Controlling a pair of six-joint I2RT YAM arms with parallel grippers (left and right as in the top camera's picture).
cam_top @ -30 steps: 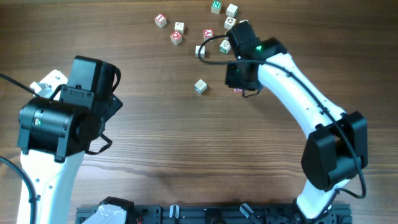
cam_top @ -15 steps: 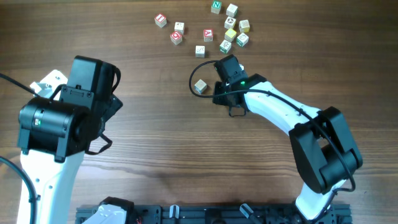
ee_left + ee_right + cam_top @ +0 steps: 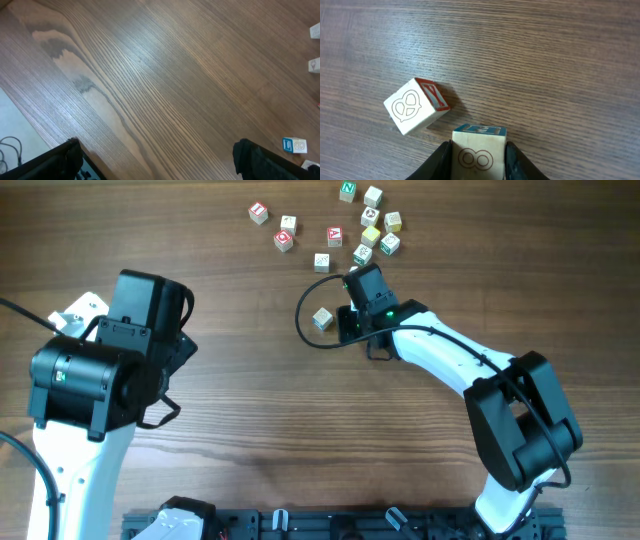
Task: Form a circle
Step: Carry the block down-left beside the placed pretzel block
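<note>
A sec ago the R arm (image 3: 440,350) is up at the far side, nose in the loose cubes (image 3: 371,216). Now it has swung back to the open middle of the desk (image 3: 250,410) & sits low, right by the pretzel cube (image 3: 322,318) (the one w/ a red Y on its side, seen best from the R wrist). In the last half sec it only creeps a tiny bit closer.

The R jaws are partway closed & pinch the held cube (image 3: 479,156): pale wood, blue top, two little rings on its face. Both fingers (image 3: 440,162) press its sides. From above this cube can't be seen, since the arm covers it. It is near the pretzel cube but not touching; a strip of desk shows btw them.

What it means: the circle isn't made yet. No ring anywhere, just a start of 2 cubes here, w/ approx a dozen loose cubes scattered at the far edge. So the job looks early; prob. the next step is to let this cube go beside the first.

The L jaws are spread wide & hold nothing. The L arm (image 3: 90,380) waits at the left, well apart from the cubes.

Desk: brown wood w/ long grain lines & a darker streak in the L wrist view. A pale patch (image 3: 10,125) w/ thin wires shows past its corner. Not much else of the room shows.
</note>
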